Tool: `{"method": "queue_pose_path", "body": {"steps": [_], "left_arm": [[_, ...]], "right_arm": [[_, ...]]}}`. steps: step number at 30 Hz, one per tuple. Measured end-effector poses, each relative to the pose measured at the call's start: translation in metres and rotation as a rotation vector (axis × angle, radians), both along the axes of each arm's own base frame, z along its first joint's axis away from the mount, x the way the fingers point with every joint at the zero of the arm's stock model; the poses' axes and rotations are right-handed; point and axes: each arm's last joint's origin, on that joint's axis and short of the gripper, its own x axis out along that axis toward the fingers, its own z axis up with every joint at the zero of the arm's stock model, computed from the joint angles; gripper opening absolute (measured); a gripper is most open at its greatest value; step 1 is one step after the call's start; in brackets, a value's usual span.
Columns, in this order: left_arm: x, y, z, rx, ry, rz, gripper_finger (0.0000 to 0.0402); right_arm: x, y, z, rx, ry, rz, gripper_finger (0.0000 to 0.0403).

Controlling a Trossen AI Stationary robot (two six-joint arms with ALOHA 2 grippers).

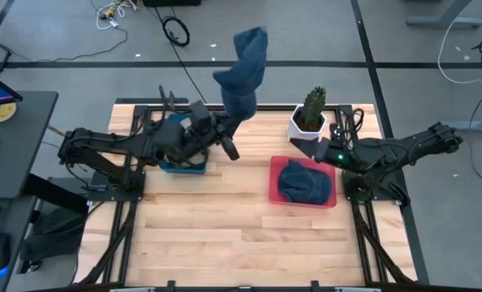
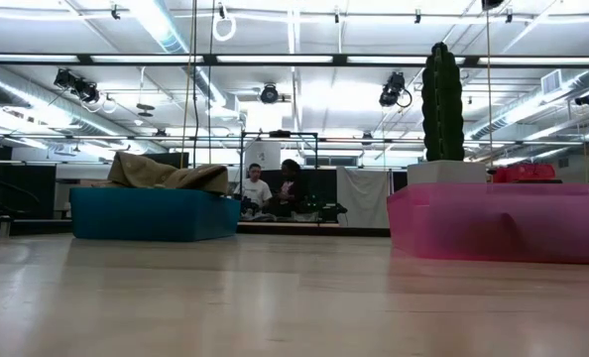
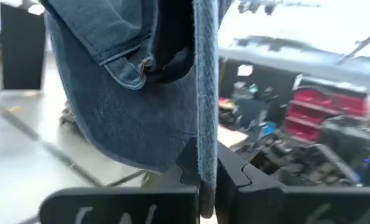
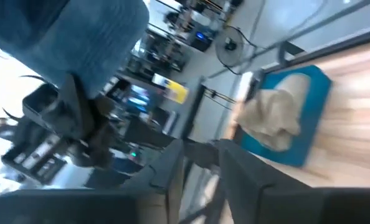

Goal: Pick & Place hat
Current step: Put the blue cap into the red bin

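Note:
A blue denim hat (image 1: 243, 69) is raised high over the table's far side, and my left gripper (image 1: 229, 122) is shut on it. In the left wrist view the hat (image 3: 129, 81) fills the space past the fingers. A second blue hat (image 1: 304, 182) lies in the red tray (image 1: 275, 182). A beige hat (image 2: 166, 174) lies in the blue bin (image 2: 156, 216). My right gripper (image 1: 312, 150) hovers by the tray's far edge, open, with nothing between its fingers (image 4: 235, 177). My left gripper pinches a thin edge of the denim hat (image 3: 205, 146) between its two fingers (image 3: 235, 174). The hat is lifted clear of the table and both containers. One layer or several, I cannot tell.
A cactus (image 1: 315, 104) in a white pot (image 1: 304, 126) stands at the far right, just beyond my right gripper. Bare wood (image 1: 241, 235) stretches along the table's near side. People sit in the room behind the table (image 2: 273, 188).

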Motion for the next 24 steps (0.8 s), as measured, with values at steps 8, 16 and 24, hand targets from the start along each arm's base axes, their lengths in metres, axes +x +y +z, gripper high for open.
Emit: {"method": "queue_pose_path", "body": {"steps": [8,16,24], "left_arm": [[-0.001,-0.003,0.012,0.077,-0.103,-0.144,0.0011],[0.000,-0.006,0.018,0.164,-0.180,-0.266,0.0011],[0.003,-0.007,0.018,0.209,-0.196,-0.273,0.0011]], "right_arm": [[0.003,-0.008,0.027,-0.098,-0.212,0.007,0.0172],[0.019,-0.016,0.038,-0.164,-0.387,0.071,0.0215],[0.045,-0.023,0.038,-0.180,-0.560,0.133,0.0237]]}}
